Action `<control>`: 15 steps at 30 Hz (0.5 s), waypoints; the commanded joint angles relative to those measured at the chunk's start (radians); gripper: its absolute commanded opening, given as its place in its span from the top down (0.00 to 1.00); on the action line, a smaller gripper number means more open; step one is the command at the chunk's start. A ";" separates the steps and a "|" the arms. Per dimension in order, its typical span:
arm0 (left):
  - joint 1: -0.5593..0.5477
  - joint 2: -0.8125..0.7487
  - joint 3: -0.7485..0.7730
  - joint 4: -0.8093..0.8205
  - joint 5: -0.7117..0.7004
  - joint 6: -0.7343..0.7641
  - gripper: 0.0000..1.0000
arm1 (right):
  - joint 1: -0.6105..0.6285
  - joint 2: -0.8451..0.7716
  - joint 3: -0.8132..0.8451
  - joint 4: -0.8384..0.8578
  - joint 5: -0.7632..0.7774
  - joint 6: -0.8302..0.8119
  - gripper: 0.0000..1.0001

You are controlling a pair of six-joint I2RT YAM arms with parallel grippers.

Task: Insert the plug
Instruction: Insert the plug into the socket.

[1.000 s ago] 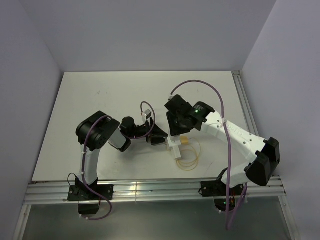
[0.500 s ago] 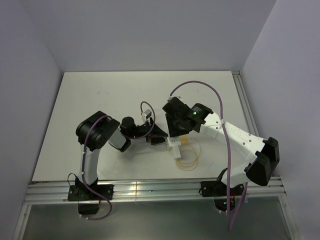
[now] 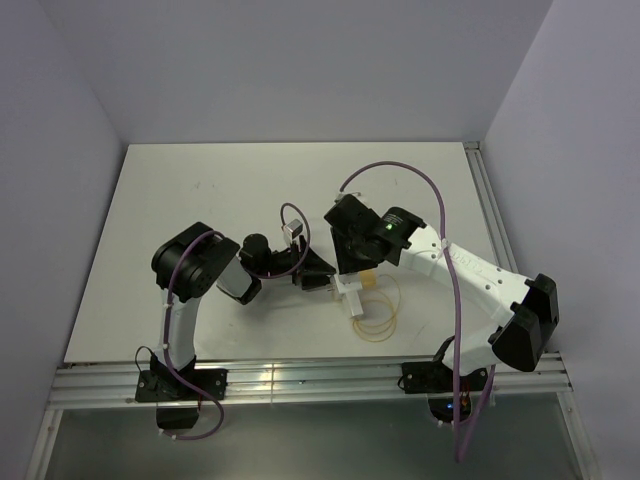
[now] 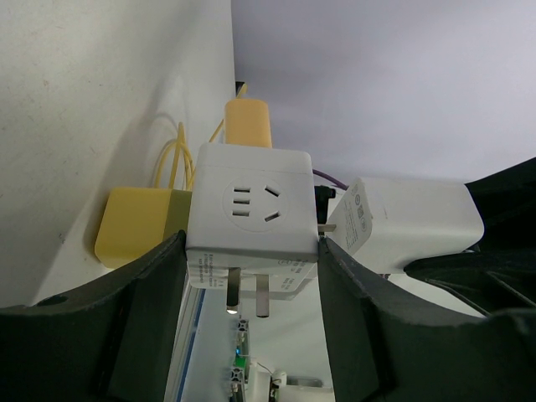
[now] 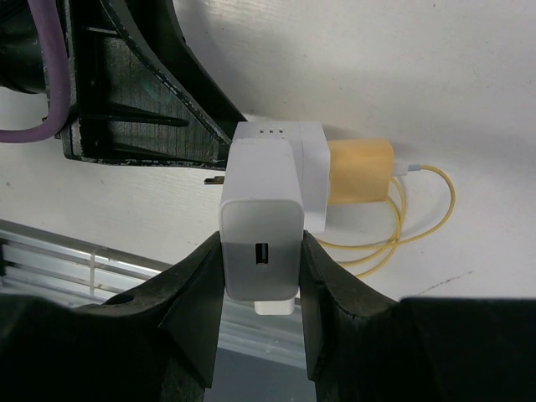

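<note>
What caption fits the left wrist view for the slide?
Left gripper clamps a white cube socket adapter; a white rectangular charger sits at its side.

The left arm (image 3: pixel 178 318) and right arm (image 3: pixel 482 282) each had white links between bulky black joint housings, with black bases (image 3: pixel 165 385) on the aluminium rail (image 3: pixel 300 385). A purple cable (image 3: pixel 456 300) looped along each arm; farthest from the rail, a green light (image 3: pixel 392 226) glowed on the right wrist.
</note>
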 commanded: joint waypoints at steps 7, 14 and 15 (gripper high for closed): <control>0.011 0.008 -0.022 0.136 -0.004 0.060 0.99 | 0.001 -0.046 0.030 -0.016 0.086 -0.019 1.00; 0.012 0.008 -0.019 0.128 -0.005 0.061 0.99 | 0.002 -0.062 0.024 -0.005 0.064 -0.018 1.00; 0.012 0.005 -0.021 0.128 -0.005 0.063 0.99 | 0.002 -0.060 0.018 0.002 0.055 -0.019 1.00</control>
